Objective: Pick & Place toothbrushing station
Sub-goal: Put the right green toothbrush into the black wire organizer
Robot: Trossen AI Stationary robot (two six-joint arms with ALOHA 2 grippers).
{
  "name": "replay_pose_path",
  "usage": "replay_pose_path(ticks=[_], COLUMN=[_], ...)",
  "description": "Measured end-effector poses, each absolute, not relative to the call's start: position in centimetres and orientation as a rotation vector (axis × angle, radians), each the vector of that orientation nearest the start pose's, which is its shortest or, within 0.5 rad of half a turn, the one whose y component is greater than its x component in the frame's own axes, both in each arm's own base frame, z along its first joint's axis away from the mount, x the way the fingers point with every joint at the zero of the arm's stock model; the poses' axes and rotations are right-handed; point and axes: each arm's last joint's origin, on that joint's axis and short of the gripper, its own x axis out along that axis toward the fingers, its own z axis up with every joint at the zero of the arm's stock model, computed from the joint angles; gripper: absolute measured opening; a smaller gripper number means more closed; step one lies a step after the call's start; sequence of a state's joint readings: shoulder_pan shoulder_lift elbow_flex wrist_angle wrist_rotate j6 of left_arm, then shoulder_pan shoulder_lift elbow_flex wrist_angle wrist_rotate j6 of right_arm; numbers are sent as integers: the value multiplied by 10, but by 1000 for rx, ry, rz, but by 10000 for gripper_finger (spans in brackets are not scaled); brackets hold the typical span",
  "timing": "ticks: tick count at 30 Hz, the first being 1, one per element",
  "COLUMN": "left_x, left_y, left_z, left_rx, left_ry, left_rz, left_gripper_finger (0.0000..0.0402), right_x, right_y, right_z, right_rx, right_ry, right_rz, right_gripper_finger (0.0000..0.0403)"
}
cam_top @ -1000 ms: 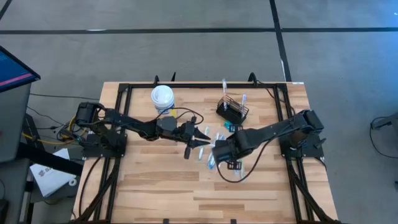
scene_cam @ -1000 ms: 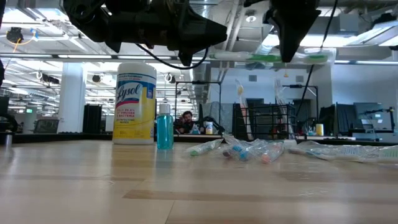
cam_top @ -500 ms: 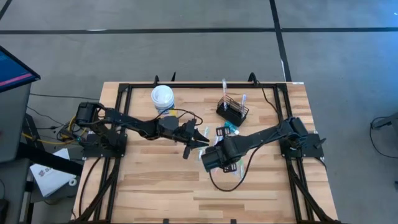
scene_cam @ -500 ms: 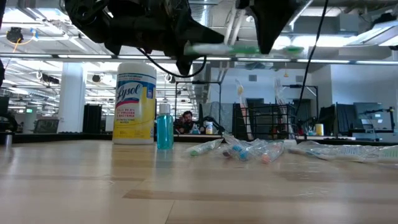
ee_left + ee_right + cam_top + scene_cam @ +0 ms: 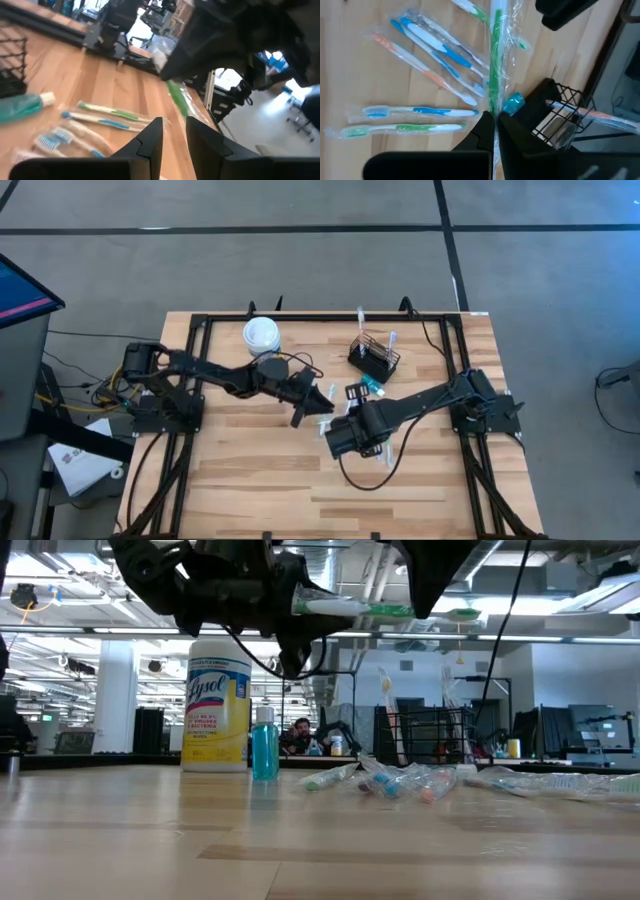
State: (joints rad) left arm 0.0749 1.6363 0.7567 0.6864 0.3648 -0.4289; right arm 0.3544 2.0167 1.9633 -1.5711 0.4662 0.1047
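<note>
Currently the right tool (image 5: 495, 122), fingers pressed together, pinches a wrapped green toothbrush (image 5: 495, 60) and holds it up over the middle of the wooden surface (image 5: 250, 470); in the low view that toothbrush (image 5: 375, 610) lies roughly level, well above the wood. Left tool (image 5: 174, 131) hangs close by, its tips pointing toward the right one in the high view, fingers spread a little with nothing seen between them; the green toothbrush appears just beyond them in the left wrist view. Toothbrushing station (image 5: 374, 353), a black wire-mesh caddy, stands upright toward the far right part of the surface, apart from both tools, with toothbrushes standing in it; which compartments they occupy cannot be told. Loose wrapped toothbrushes (image 5: 427, 45) in blue, orange and green lie flat on the wood between the caddy and the tools. A small teal bottle (image 5: 264, 745) stands just beside a yellow wipes canister (image 5: 261, 337) with a white lid at the far left-centre.
</note>
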Motion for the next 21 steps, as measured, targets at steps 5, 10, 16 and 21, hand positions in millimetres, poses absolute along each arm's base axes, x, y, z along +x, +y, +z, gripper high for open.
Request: replay_pose_path(ticks=[5,10,16,21], left_x=[331,328,327,326], left_y=[28,34,31,31], left_z=[197,197,198,198], left_rx=[-583,-702,-845,-909], left_ry=[283,326,399,429], left_rz=[-272,-351,-453,-476], left_gripper_finger=[82,82,82,97], right_x=[357,357,358,357], right_y=[120,120,119,121], right_z=[295,296,296,296], right_rx=[-584,-607,-636,-645], right_ry=[1472,1461,1455,1449], right_rz=[-158,-181,-187,-185], right_gripper_finger=[0,0,0,0])
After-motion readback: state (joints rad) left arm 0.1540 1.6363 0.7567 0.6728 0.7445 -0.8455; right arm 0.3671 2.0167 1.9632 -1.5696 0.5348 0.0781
